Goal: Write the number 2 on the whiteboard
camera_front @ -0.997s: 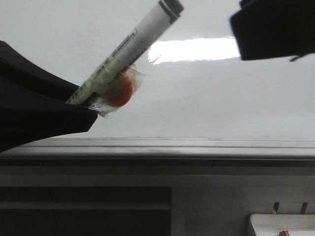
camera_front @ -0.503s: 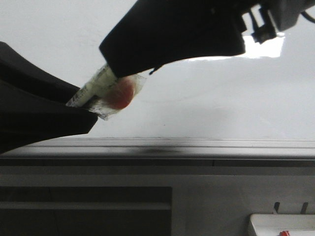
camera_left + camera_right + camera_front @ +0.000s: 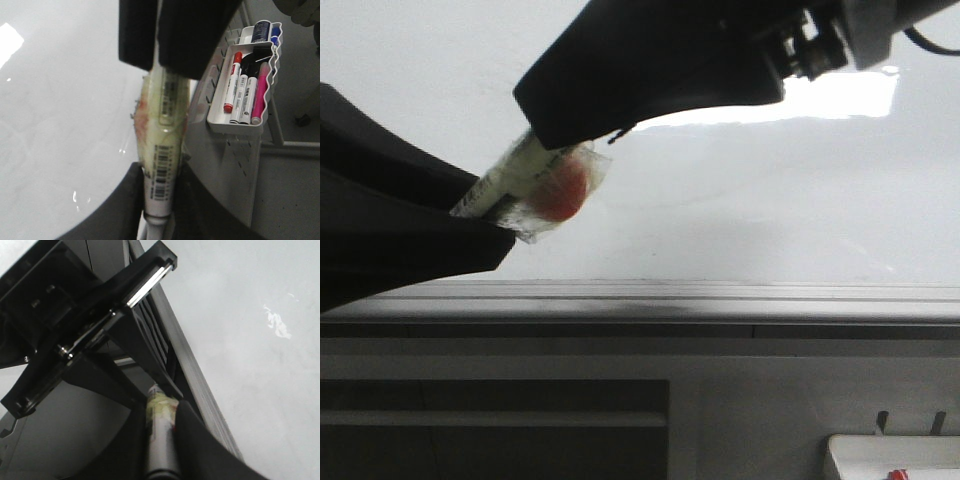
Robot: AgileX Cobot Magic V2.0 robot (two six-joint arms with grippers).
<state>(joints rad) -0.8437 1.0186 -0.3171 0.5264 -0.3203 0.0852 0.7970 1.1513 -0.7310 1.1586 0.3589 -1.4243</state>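
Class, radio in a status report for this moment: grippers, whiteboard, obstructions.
Left gripper shut on marker. Right gripper closed around the marker's other end. Whiteboard blank, no digit yet. Nothing blocking the board.

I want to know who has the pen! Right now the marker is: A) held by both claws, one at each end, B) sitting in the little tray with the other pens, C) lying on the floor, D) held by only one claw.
A: the marker sits between the left claw at one end and the right claw closed around the other, in front of the whiteboard.
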